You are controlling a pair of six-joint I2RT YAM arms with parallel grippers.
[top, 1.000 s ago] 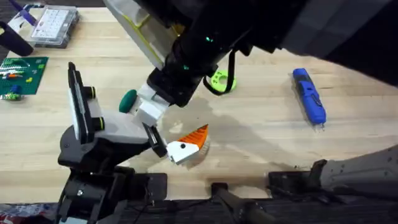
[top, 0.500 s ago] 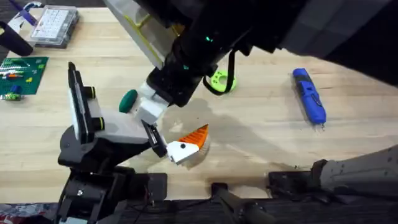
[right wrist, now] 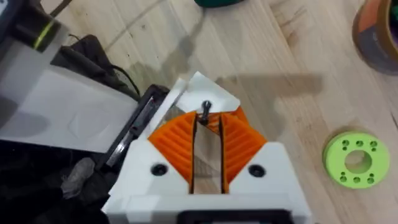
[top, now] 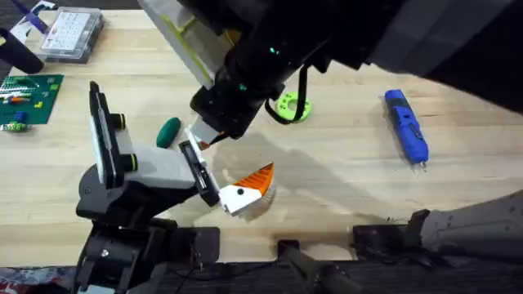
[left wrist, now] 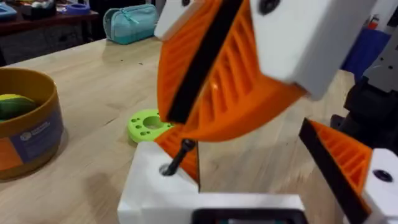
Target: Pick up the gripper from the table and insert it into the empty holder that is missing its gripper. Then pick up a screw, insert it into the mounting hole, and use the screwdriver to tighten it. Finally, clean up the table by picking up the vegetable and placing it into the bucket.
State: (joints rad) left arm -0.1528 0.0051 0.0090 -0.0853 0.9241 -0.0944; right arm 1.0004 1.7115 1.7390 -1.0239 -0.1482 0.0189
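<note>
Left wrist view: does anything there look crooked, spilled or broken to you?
The black screw stands out: its tip sits at the hole in the white block, but it leans sideways instead of standing straight. The right gripper has its orange pads open around it. Nothing looks spilled or broken.
</note>
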